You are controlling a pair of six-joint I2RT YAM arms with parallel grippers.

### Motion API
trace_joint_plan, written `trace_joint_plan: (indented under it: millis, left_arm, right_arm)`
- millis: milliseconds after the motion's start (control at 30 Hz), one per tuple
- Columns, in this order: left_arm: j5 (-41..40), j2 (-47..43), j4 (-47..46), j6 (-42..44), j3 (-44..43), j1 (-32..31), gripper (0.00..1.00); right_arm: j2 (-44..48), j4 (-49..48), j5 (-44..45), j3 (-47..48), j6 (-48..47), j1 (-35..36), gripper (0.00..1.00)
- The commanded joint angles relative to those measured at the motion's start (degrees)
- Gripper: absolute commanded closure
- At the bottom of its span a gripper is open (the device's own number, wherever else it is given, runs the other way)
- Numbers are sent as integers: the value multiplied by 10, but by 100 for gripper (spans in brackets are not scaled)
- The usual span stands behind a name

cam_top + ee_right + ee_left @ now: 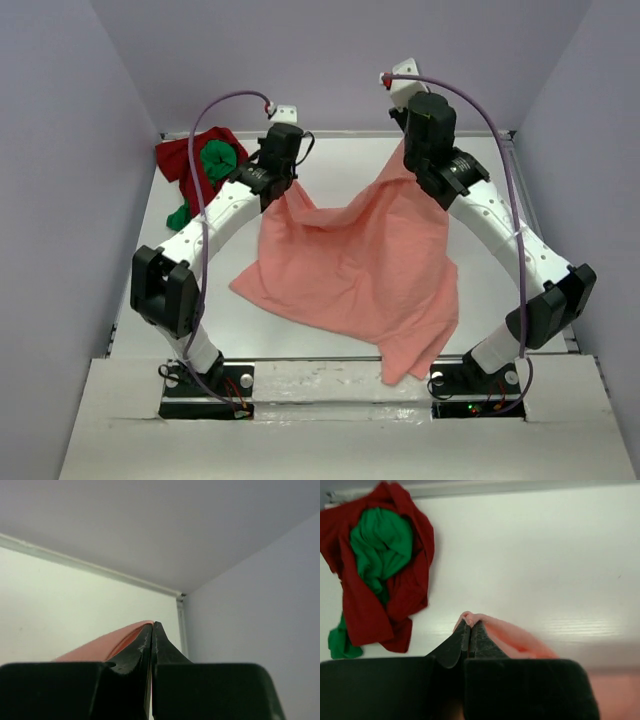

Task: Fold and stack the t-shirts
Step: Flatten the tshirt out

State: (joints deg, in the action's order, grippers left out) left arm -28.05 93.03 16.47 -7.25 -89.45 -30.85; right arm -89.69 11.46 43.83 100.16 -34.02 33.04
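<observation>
Left jaws are pinched tight on an edge of the salmon-pink t-shirt point(350, 260). On the left wrist view I see a small nub of pink cloth poking out between the closed tips, and more of it trails off to the right below them. Right jaws, same story: clamped shut on another edge of that shirt, with pink fabric running up along one finger point(135, 650) on the right wrist view.

From overhead, the left arm point(215, 215) and the right arm point(500, 220) both reach toward the far half of the counter point(345, 165), with the shirt strung between them. It rises to each grip and sags in a dip in the middle. The lower part lies rumpled across the centre of the counter. One tail runs down to the near edge, just beside the right arm's base.

Over in the far left corner sits the dark red t-shirt point(370, 610), crumpled in a heap. The bright green t-shirt point(380, 545) is bunched on top of it and half wrapped in it. A strip of green sticks out on the near side. That pile lies apart from the pink shirt, left of my left jaws.
</observation>
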Motion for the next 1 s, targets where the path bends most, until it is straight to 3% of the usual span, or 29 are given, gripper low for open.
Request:
trace_joint_plan:
  millis: [0, 467, 733, 967]
  left_arm:
    - [4, -19, -72, -61, 7, 27, 100]
    - [25, 67, -66, -56, -56, 58, 100]
    - [30, 97, -57, -59, -72, 81, 100]
    - [17, 112, -53, -73, -82, 105, 100]
  right_arm:
    - [30, 32, -37, -81, 148, -40, 100]
    - [-55, 70, -106, -83, 194, -112, 100]
    - [-171, 97, -185, 54, 175, -180, 100]
    - [-267, 151, -240, 191, 160, -186, 100]
